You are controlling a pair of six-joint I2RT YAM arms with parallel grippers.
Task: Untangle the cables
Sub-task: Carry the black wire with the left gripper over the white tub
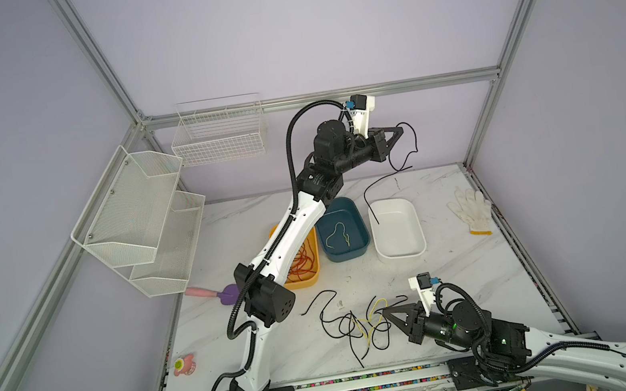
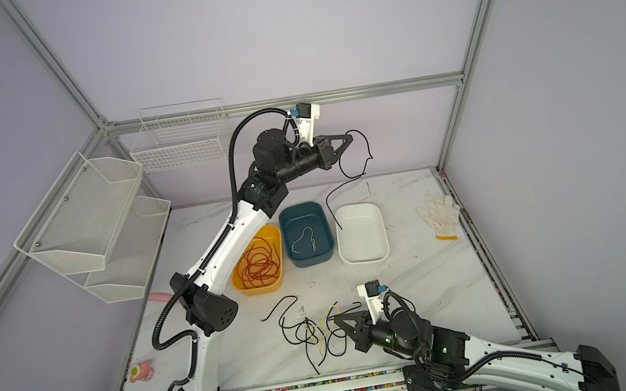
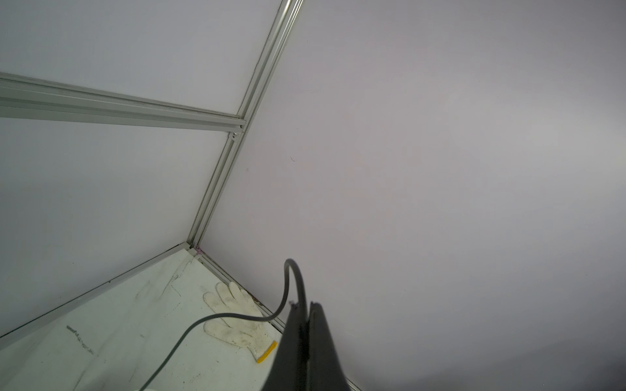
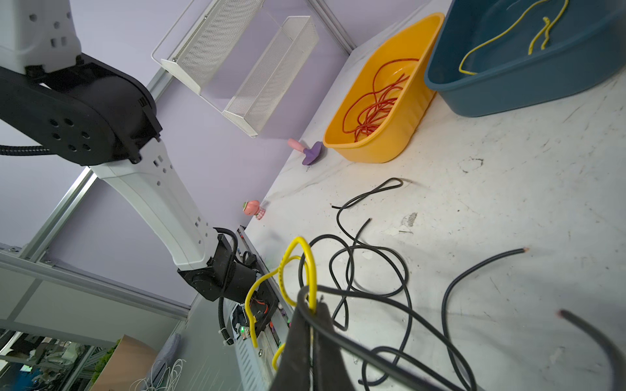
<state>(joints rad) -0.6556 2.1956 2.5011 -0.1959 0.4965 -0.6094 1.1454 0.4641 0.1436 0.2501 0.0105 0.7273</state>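
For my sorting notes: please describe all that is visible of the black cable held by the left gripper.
The black cable is thin, flexible, matte. The shut left gripper pinches it high up. From there it arches, then hangs down in kinked curves. Its free end appears over the rim of the white bin; contact cannot be told.
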